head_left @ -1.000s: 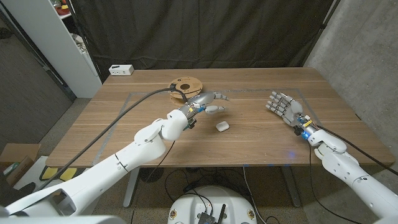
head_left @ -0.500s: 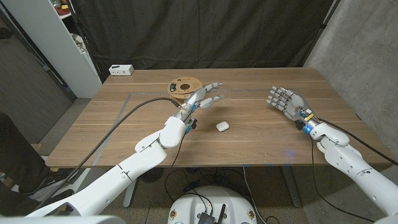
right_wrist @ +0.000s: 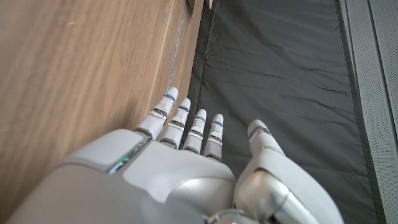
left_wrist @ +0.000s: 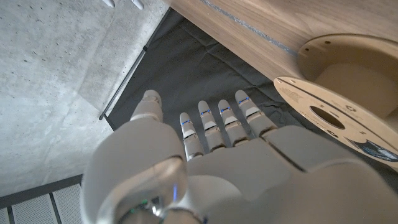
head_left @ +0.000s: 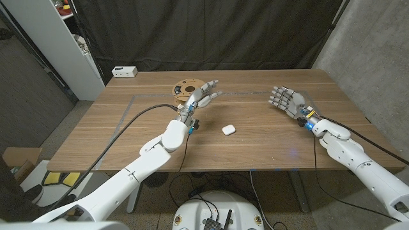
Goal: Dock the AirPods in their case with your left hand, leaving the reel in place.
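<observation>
The small white rounded AirPods case (head_left: 228, 130) lies shut, as far as the head view shows, on the bare wooden table (head_left: 128, 134), near the middle and toward the front edge; no separate earbuds can be made out, so whether they are already docked cannot be told. The round brown cardboard reel (head_left: 186, 87) lies flat farther back, well apart from the case, which suits the instruction to leave it where it is. The left hand (head_left: 201, 97) is raised above the table just beside the reel, fingers (left_wrist: 208, 124) straight and spread, holding nothing; in the left wrist view the reel's flange (left_wrist: 339, 115) sits close alongside the fingers but contact cannot be confirmed. The right hand (head_left: 285, 101) is held upright on the far right, well apart from both objects, fingers (right_wrist: 186, 121) extended, slightly apart and empty, apparently kept clear because the task assigns the work to the left hand. Compared with one second ago, the left hand has lifted and swung back from a position low over the table near the case to one beside the reel, its fingers about as open as before; the right hand has drifted slightly toward the table's centre. The case and the reel have not shifted. In the inspector's judgement the left hand is moving away from the case, either after release or to reposition.
</observation>
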